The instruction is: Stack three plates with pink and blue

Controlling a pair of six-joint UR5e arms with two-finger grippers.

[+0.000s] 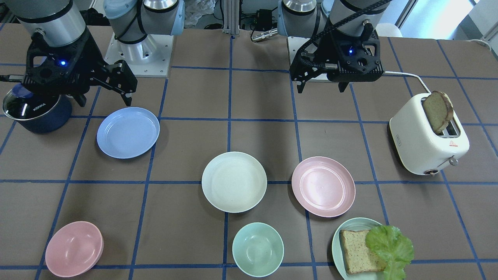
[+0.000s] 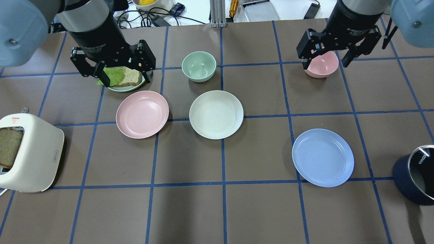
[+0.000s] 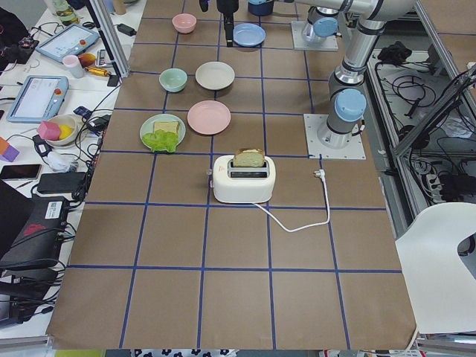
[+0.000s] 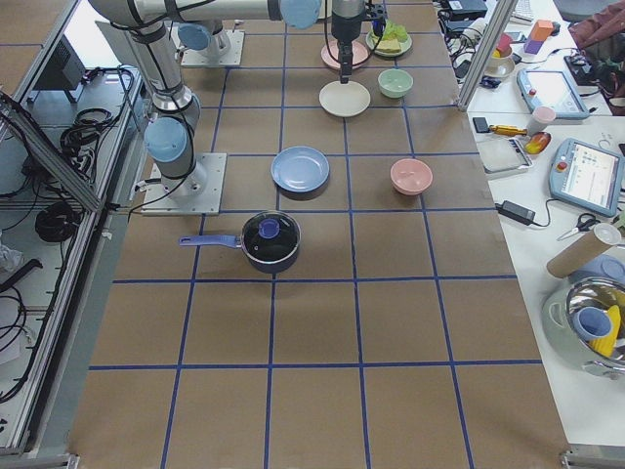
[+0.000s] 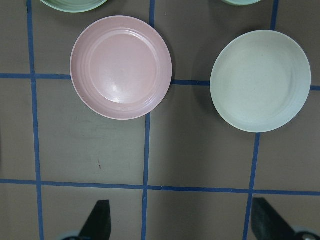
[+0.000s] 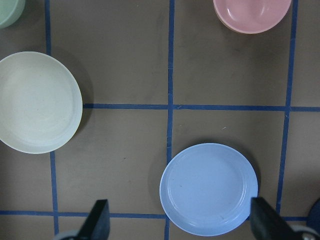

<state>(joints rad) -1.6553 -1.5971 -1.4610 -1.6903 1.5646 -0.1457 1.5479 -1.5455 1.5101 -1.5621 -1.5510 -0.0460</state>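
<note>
Three plates lie apart on the brown table. The cream-white plate [image 2: 216,114] is in the middle, the pale pink plate [image 2: 142,114] is to its left, and the light blue plate [image 2: 322,157] is nearer me on the right. My left gripper [image 2: 117,69] hovers open and empty well above the table; its wrist view shows the pink plate [image 5: 121,67] and the cream plate [image 5: 258,81] below and ahead. My right gripper [image 2: 326,59] hovers open and empty; its wrist view shows the blue plate [image 6: 208,189] just ahead of its fingertips [image 6: 97,220].
A pale green plate [image 1: 342,229] holds bread and lettuce, close to the pink plate. A mint bowl [image 1: 258,249] and a pink bowl [image 1: 74,249] stand at the far edge. A white toaster [image 1: 428,136] with a bread slice stands at my left end, a dark blue pot [image 1: 37,111] at my right.
</note>
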